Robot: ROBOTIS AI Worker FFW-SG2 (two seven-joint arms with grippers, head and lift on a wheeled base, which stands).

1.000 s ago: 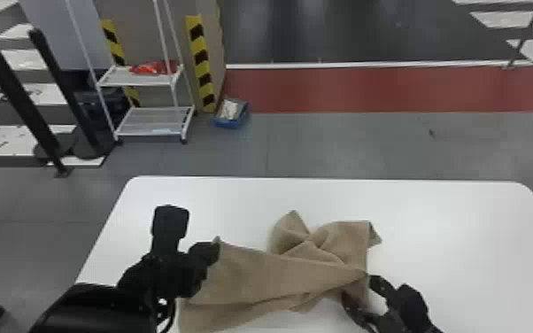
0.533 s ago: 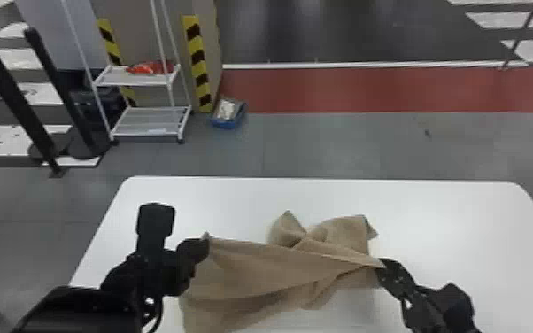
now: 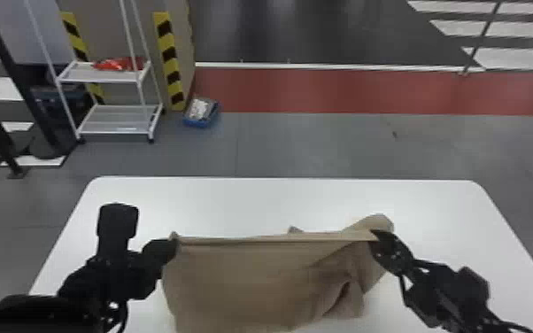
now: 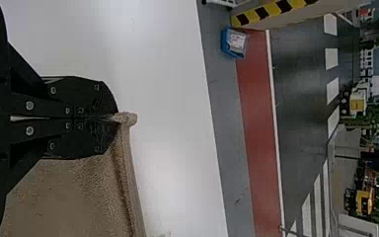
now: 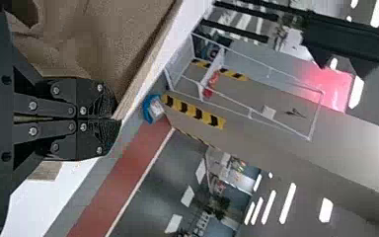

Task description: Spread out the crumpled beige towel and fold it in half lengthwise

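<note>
My left gripper (image 3: 171,249) is at the towel's upper left corner, and my right gripper (image 3: 375,238) holds its upper edge farther right. Between them the beige towel (image 3: 252,279) is pulled into a straight top edge, its body hanging toward the near side, with bunched folds at the right. In the left wrist view, the left gripper (image 4: 117,118) is shut on a corner of the towel (image 4: 128,182). In the right wrist view, the right gripper (image 5: 118,119) is shut on the edge of the towel (image 5: 113,44).
The white table (image 3: 243,199) extends beyond the towel on the far side and to the right. On the floor behind it stand a white rack (image 3: 115,119) and a blue bin (image 3: 201,113), with black posts at the far left.
My right gripper has risen with the towel edge, drawing the top edge straight. The towel's left part has opened out; the left gripper has shifted slightly.
</note>
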